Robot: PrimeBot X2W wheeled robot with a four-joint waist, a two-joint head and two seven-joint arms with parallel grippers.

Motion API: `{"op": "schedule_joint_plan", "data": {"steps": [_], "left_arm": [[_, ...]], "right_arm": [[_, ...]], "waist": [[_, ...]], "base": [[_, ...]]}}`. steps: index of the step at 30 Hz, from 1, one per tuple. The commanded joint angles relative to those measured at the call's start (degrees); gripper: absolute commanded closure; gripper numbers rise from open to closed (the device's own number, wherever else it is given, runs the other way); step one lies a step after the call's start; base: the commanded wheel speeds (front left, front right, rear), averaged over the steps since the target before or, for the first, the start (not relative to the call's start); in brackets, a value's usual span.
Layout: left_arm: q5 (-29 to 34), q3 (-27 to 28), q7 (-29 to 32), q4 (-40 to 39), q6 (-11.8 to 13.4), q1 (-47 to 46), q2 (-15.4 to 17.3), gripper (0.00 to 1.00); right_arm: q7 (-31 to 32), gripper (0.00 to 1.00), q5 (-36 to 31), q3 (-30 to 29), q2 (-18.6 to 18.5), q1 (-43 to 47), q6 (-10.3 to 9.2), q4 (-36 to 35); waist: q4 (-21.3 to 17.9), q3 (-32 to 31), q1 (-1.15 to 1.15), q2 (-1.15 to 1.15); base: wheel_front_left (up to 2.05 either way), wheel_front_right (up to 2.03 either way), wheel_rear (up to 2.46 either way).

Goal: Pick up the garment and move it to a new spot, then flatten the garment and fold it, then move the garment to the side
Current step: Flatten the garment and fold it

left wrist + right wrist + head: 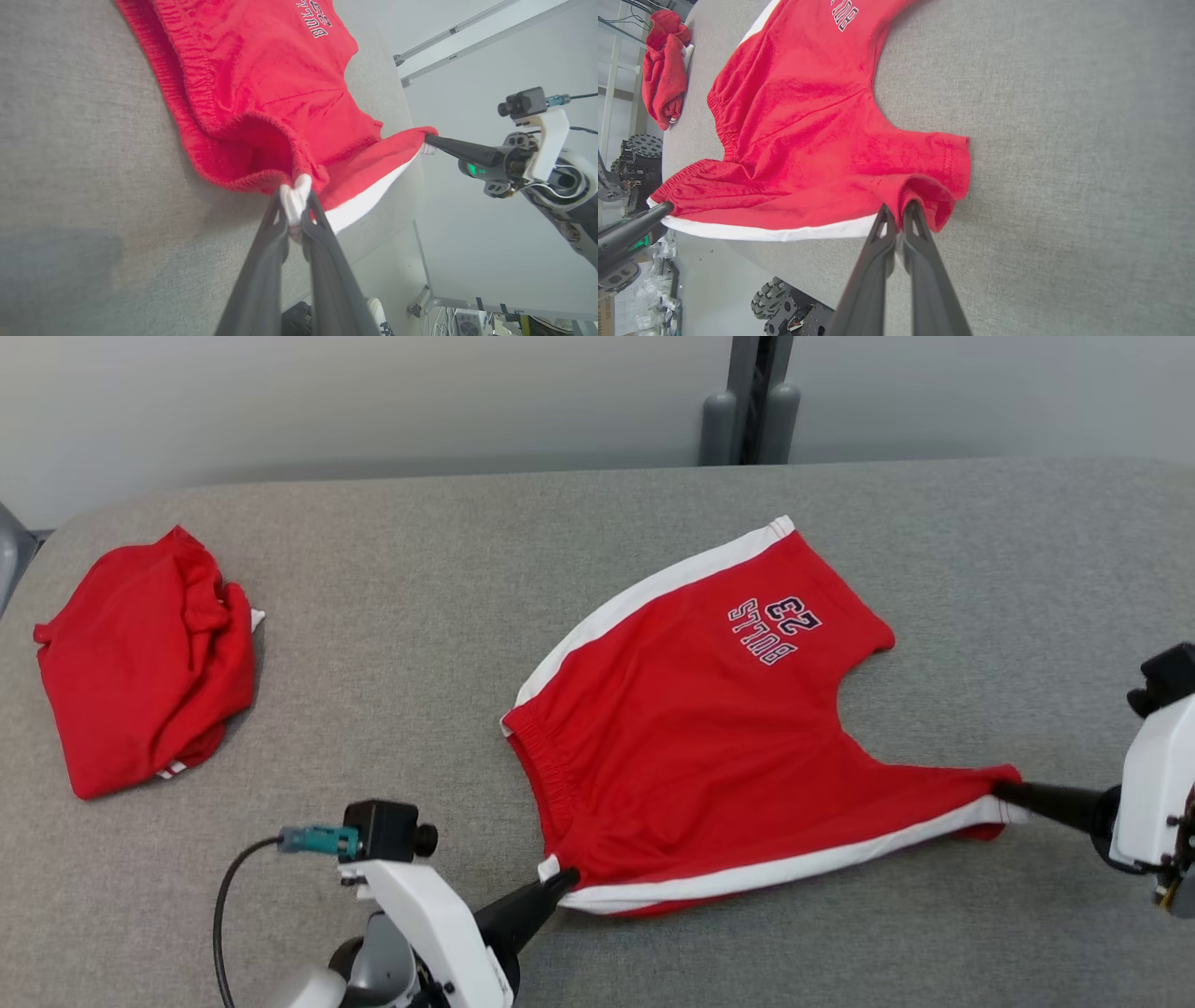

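Red white-striped shorts [709,737], spread flat, table centre

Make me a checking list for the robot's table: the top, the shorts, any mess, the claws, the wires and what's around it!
Surface: grey cloth-covered table, bare apart from two garments.
Job's things: red shorts with white side stripes lie spread out, print facing up. Their near edge is stretched between the two grippers.
Clutter: crumpled red garment at the table's far left, apart from the shorts.
Grippers: left gripper is shut on the waistband corner. Right gripper is shut on the leg hem corner.
Cables: black cable loops from the teal plug on the left wrist camera.
Surroundings: pale wall and grey post behind the table; wheeled bases on the floor.
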Motion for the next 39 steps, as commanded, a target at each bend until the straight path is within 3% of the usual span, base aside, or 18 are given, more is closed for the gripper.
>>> {"op": "schedule_joint_plan", "data": {"steps": [1, 8, 17, 25, 39], "left_arm": [[-1.7, 0.8, 2.2, -0.6, 0.4, -2.7, 0.2, 1.00], [-7.8, 4.5, 7.1, -0.8, 2.1, -8.7, -1.8, 1.00], [-14.4, 8.8, 9.4, 3.0, 3.7, -15.6, -6.9, 1.00], [-18.4, 12.0, 8.8, 8.7, 2.3, -21.1, -12.1, 1.00], [-19.7, 12.7, 5.9, 17.0, -0.4, -27.1, -16.3, 1.00]], "right_arm": [[1.1, 1.00, 0.1, -0.5, -0.2, -2.4, -0.02, 0.5], [4.4, 1.00, 0.5, -2.0, 1.6, -10.4, -0.02, 3.6], [7.3, 1.00, 0.8, -2.8, 8.3, -21.8, -0.02, 14.6], [8.8, 1.00, 1.4, -3.3, 13.5, -29.9, -0.01, 26.0], [6.0, 1.00, -0.6, -3.7, 16.3, -37.2, -0.01, 36.5]], "waist": [[1.8, 2.5, 0.00, 0.00], [3.7, 6.3, 0.00, 0.00], [6.3, 11.6, 0.00, 0.00], [8.7, 15.3, 0.00, 0.00], [11.8, 20.6, 0.00, 0.00]], "base": [[0.00, 0.00, 0.00], [0.00, 0.00, 0.00], [0.00, 0.00, 0.00], [0.00, 0.00, 0.00], [0.00, 0.00, 0.00]]}}
